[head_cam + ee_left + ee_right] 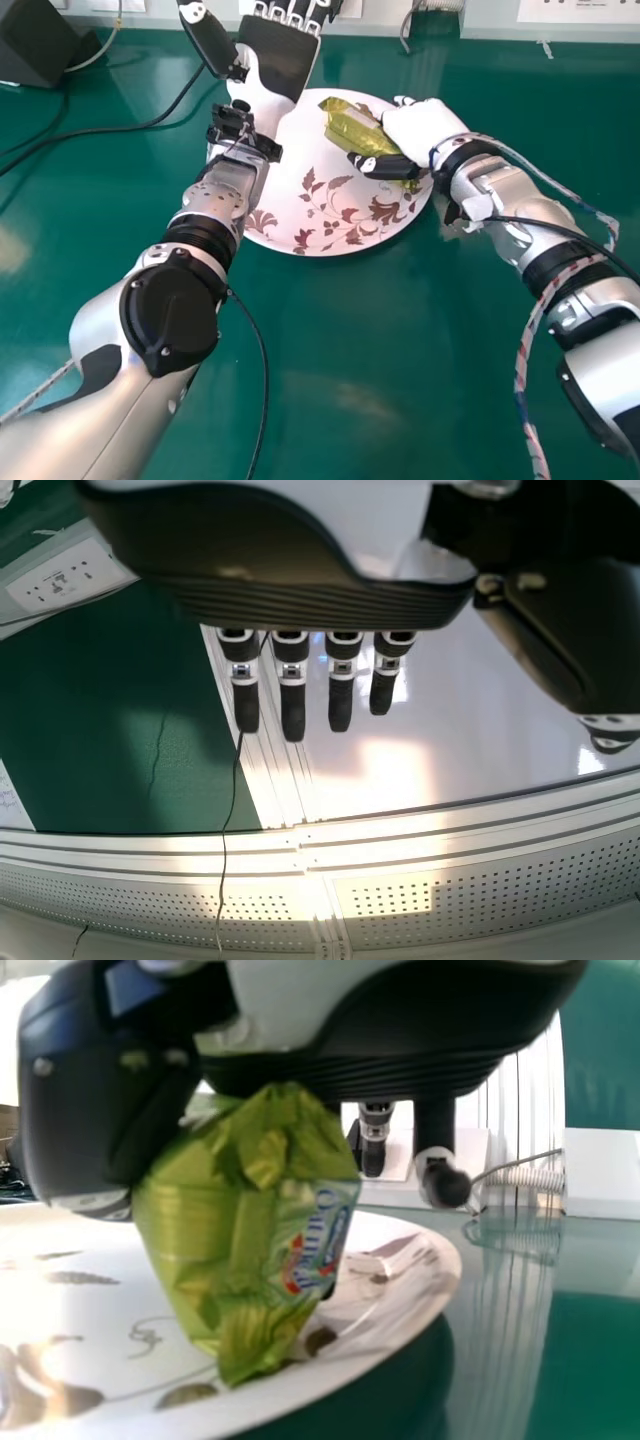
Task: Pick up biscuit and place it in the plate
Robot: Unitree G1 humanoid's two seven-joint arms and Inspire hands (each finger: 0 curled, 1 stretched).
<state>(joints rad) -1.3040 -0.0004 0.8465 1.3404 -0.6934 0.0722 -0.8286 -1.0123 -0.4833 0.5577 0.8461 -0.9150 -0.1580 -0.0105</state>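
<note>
We find the right robot hand [420,128] part-closed, thumb and fingers pinching the biscuit [348,128], presumably to keep it steady over the plate [300,215] beneath for release. Whether the biscuit's lower end touches, we cannot quite tell. The left robot hand [278,62], fingers extended, stands aside, likely leaving room.
</note>
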